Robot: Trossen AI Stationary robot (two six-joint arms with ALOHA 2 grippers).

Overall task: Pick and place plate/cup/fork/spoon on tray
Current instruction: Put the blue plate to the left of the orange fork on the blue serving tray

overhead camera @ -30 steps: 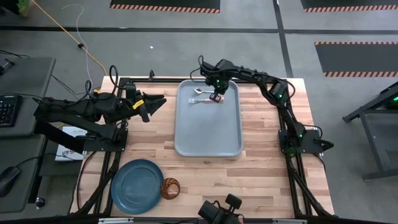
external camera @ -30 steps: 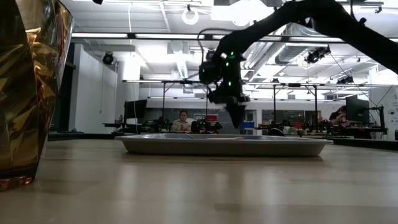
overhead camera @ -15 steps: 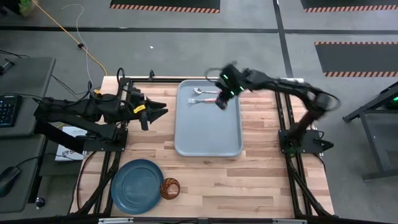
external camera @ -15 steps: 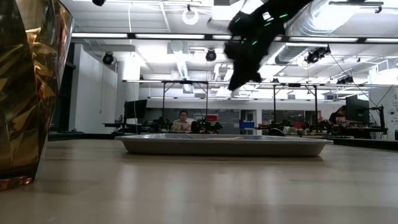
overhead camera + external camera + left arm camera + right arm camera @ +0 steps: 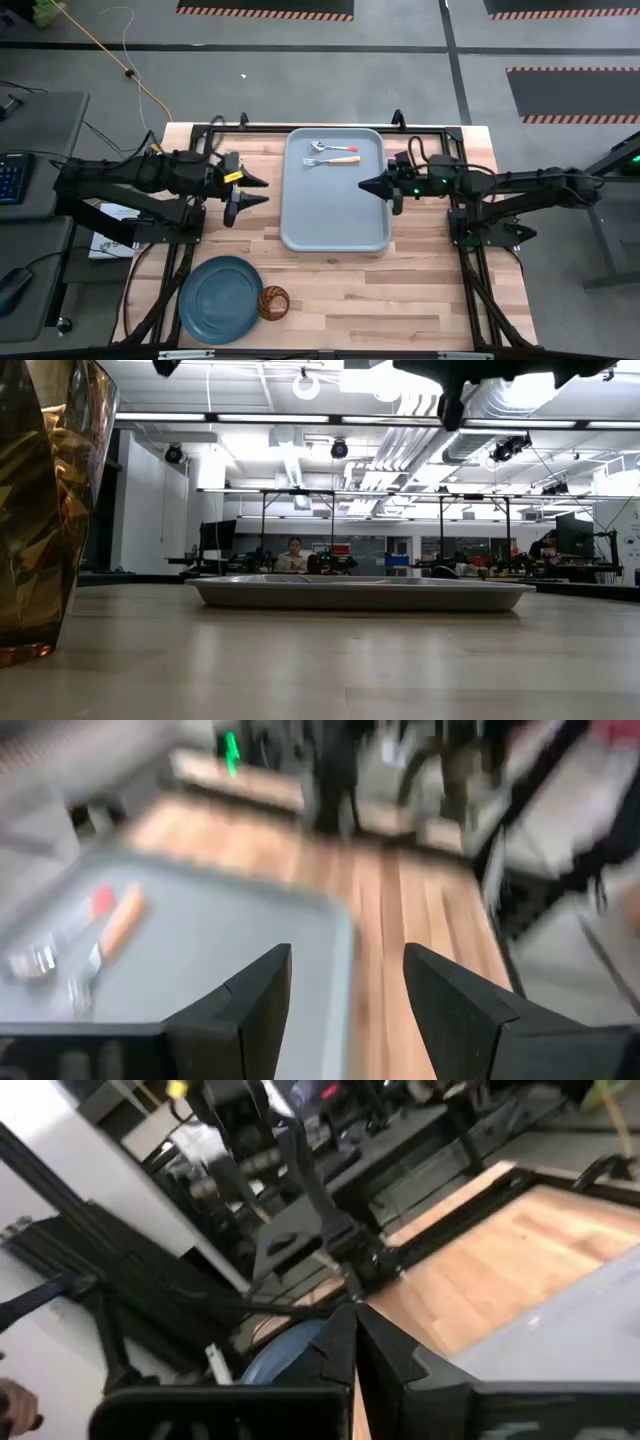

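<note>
While hovering over the desk (image 5: 420, 270) just left of the tray (image 5: 335, 215), spread open and empty: left hand (image 5: 262, 190), fingers (image 5: 250, 1010) clearly apart in its wrist view. Opposite, at the tray's right rim, pinched shut on nothing: right hand (image 5: 363, 185).

Already lying on the tray at its far end, side by side and close together: spoon (image 5: 333, 147) and fork (image 5: 333, 160). Not yet on it, down at the near left corner of the desk: plate (image 5: 220, 298), with the cup (image 5: 273, 302) just beside its right rim, possibly touching; cannot tell.

Probably next: plate or cup, most likely by the left hand, being nearer.

Likely trouble from here:
- Knocking the cup over or off the near edge while reaching for the plate, given so little room between them.
- Slipping off the plate's low rim, since flat on the wood and offering little to pinch; expect a tilt or a drop on lifting from one side.
- Setting the wide plate down onto the cutlery and leaving it rocking; better to aim for the bare near half of the tray.
- Shoving the tray sideways by catching its raised rim on the way in.
</note>
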